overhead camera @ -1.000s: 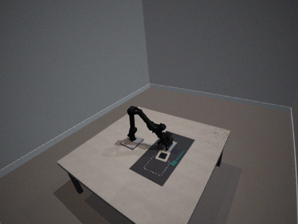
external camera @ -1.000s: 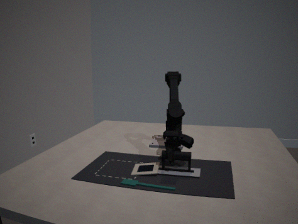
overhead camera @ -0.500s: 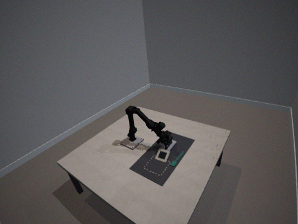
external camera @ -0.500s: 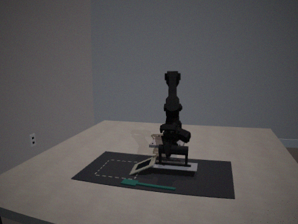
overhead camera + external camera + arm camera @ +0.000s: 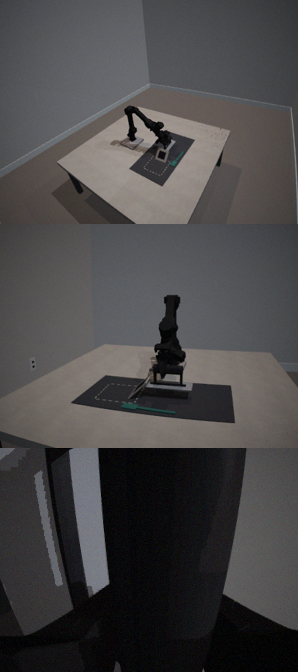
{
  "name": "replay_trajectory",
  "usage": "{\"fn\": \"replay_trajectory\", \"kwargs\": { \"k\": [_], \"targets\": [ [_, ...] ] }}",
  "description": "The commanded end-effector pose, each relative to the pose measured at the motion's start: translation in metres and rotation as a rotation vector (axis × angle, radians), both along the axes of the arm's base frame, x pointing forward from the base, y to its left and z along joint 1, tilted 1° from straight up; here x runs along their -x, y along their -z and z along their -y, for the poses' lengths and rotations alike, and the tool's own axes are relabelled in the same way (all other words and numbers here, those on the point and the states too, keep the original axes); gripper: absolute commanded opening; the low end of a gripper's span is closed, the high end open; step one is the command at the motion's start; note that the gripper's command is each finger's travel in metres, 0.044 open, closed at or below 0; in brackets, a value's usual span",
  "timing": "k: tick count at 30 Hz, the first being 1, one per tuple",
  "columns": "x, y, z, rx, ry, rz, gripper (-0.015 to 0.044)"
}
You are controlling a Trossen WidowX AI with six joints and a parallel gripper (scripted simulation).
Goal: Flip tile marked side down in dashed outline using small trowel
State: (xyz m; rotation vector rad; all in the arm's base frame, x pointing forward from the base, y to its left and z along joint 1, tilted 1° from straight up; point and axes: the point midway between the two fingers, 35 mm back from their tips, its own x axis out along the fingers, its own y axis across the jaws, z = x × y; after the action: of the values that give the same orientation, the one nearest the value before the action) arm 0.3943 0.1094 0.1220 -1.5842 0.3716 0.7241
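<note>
The trowel has a flat light-grey blade and a black bridge handle. My gripper is shut on that handle and holds the blade low over the black mat. The tile is tipped up on edge against the blade's left end. Its lower edge rests at the right side of the dashed outline. Its dark square mark shows in the top view. The wrist view is dark and shows my fingers, the handle and some grey surfaces.
A green spatula-like tool lies on the mat's front edge, beside the outline and tile. The arm's base stands on a small plate behind the mat on the beige table.
</note>
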Motion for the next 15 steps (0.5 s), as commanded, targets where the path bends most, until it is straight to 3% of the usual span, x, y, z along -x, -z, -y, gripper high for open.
{"fn": "replay_trajectory", "kwargs": {
  "k": [1,15],
  "targets": [
    [-0.006,-0.014,0.007,-0.003,0.003,0.031,0.0000],
    [-0.012,-0.019,0.032,0.000,0.003,0.031,0.0000]
  ]
}}
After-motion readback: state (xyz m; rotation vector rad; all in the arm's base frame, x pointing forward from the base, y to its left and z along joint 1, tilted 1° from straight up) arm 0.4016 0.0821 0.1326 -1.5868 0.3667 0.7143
